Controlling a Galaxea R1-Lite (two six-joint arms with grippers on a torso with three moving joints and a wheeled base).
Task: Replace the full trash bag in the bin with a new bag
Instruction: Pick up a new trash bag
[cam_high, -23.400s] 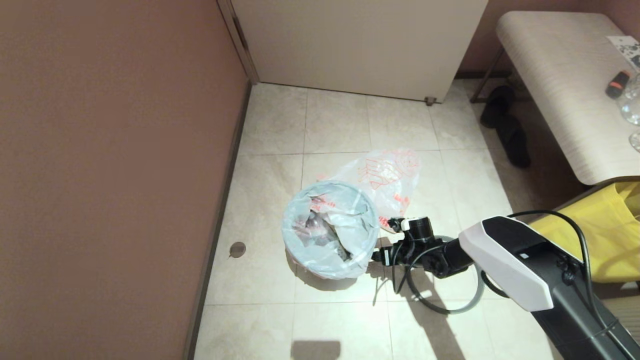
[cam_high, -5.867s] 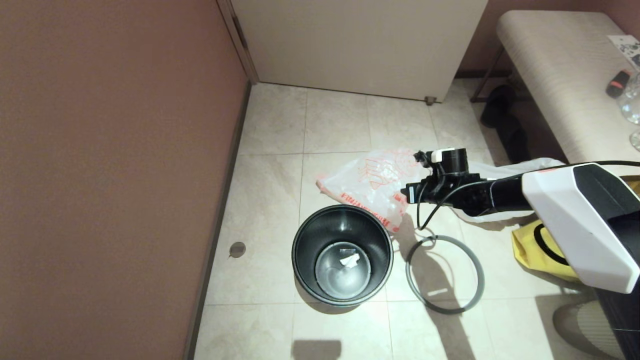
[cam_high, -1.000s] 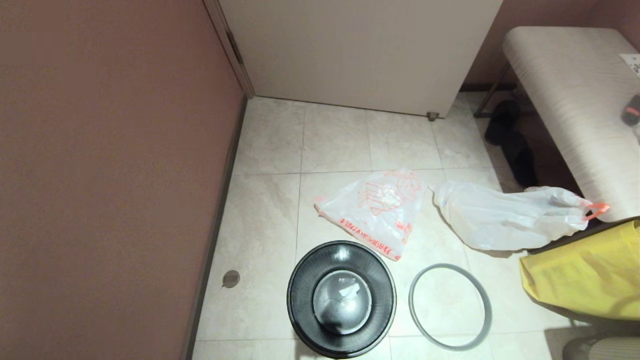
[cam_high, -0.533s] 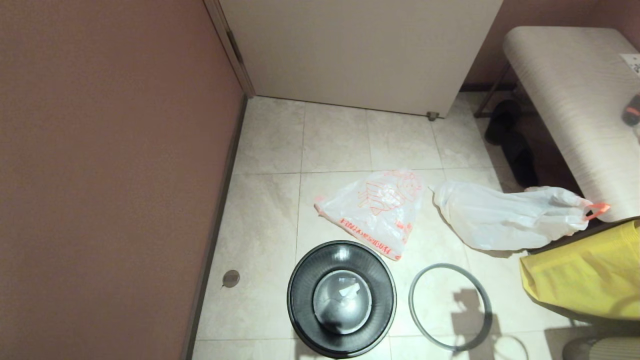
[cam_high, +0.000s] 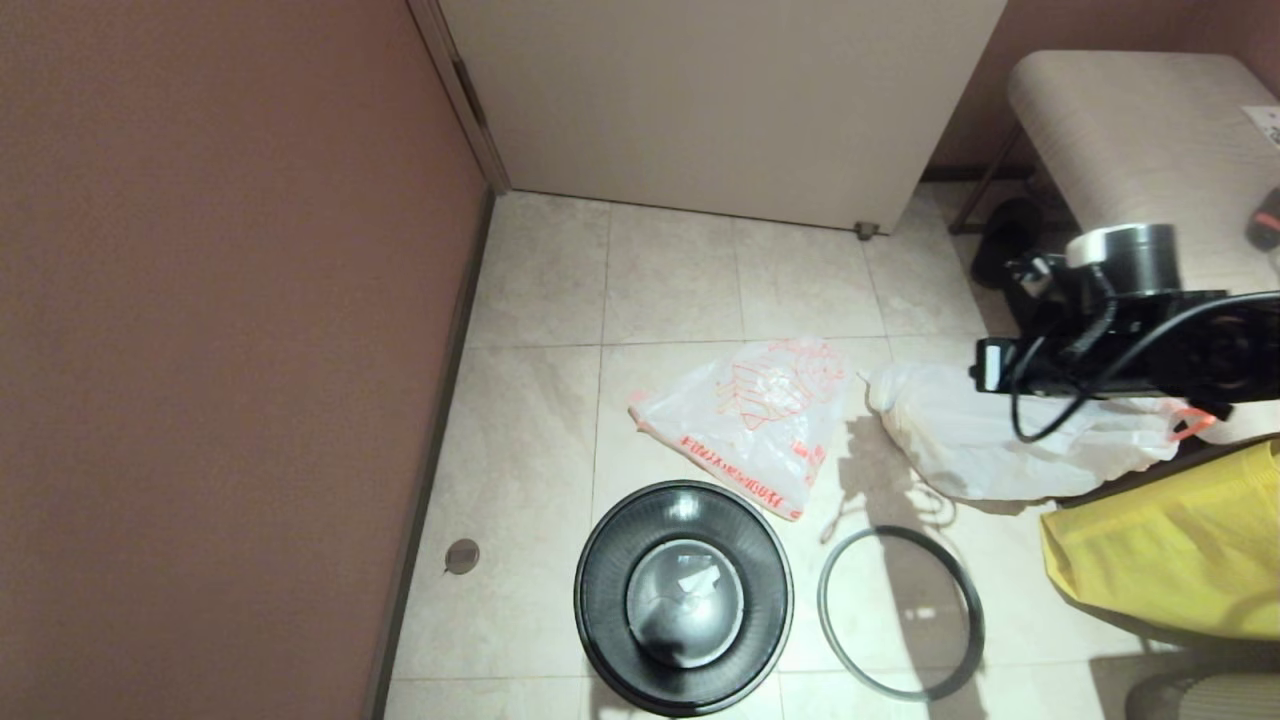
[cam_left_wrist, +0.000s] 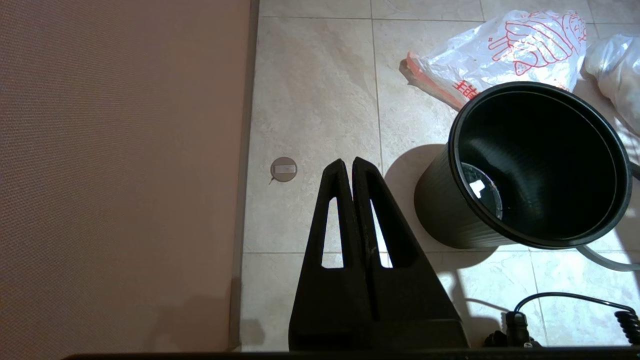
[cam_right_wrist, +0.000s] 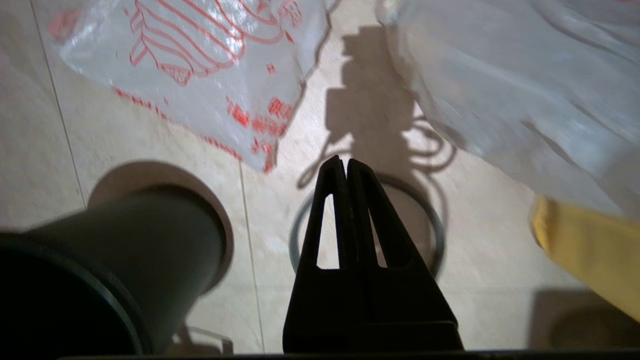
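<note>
The bin (cam_high: 683, 598) stands nearest on the floor tiles, bare of any liner, with only a white scrap on its bottom, so it looks ready for relining; its grey hoop (cam_high: 900, 612) lies flat just beside the bin, probably set off so a bag edge can be tucked under it afterwards; the left hand (cam_left_wrist: 353, 167), fingers together and holding nothing, hangs near the bin on the wall side, idle. Just beyond the bin lies the new bag (cam_high: 755, 420), flattened and touching nothing but the floor, an easy pick; its orange-red drawings and lettering are too small to read. Farther from the bin, toward the worktop (cam_high: 1150, 130), the full trash bag (cam_high: 1000, 440) slumps by a yellow bag (cam_high: 1170, 560), out of the way; the right hand (cam_right_wrist: 346, 165), fingers pressed together and empty, hangs above the floor between the new bag and the full trash bag, with the hoop below it.
</note>
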